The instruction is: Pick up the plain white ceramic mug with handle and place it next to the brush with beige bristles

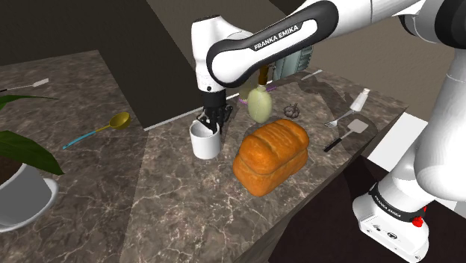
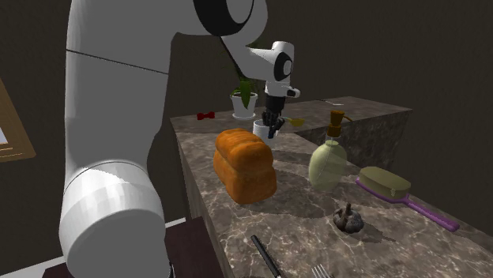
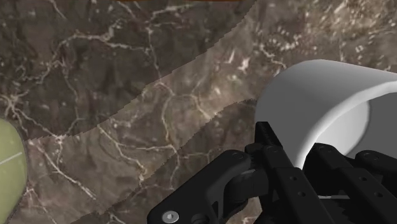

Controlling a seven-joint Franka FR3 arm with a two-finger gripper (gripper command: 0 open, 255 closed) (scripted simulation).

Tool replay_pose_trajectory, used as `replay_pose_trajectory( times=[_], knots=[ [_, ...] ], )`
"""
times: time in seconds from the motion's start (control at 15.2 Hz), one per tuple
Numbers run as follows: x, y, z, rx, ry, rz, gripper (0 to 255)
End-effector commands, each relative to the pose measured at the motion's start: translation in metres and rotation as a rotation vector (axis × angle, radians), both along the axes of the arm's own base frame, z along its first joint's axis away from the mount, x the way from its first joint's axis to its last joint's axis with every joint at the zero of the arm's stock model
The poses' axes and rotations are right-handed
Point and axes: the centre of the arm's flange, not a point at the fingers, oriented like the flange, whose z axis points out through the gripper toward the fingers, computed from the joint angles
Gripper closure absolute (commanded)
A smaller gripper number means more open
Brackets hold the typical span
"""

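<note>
The white mug [image 1: 204,140] stands on the dark marble counter [image 1: 172,202], to the shoulder view's left of a loaf of bread [image 1: 271,155]. My black gripper [image 1: 213,122] comes down from above and is shut on the mug's rim. In the wrist view one finger [image 3: 267,145] lies against the outside of the mug's white wall [image 3: 318,95] and the other sits inside it. The brush [image 2: 385,182], with a beige top and purple handle, lies at the second exterior view's right, beside a pale green soap bottle [image 2: 327,162]. The mug [image 2: 263,128] is far from the brush.
A gold-bowled spoon with a teal handle [image 1: 101,128] and a potted plant [image 1: 22,190] lie to the shoulder view's left. A spatula [image 1: 345,134], a fork [image 1: 340,118] and a small dark object [image 1: 293,110] lie past the bread. The counter edge runs close in front.
</note>
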Motion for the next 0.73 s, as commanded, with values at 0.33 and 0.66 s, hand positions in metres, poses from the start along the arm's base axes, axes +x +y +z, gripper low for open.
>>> replay_pose_trajectory(
  times=[0.33,0.66],
  knots=[
    [0.0,0.0,0.038,0.0,0.0,0.0,255],
    [0.0,0.0,0.064,0.0,0.0,0.0,255]
  ],
)
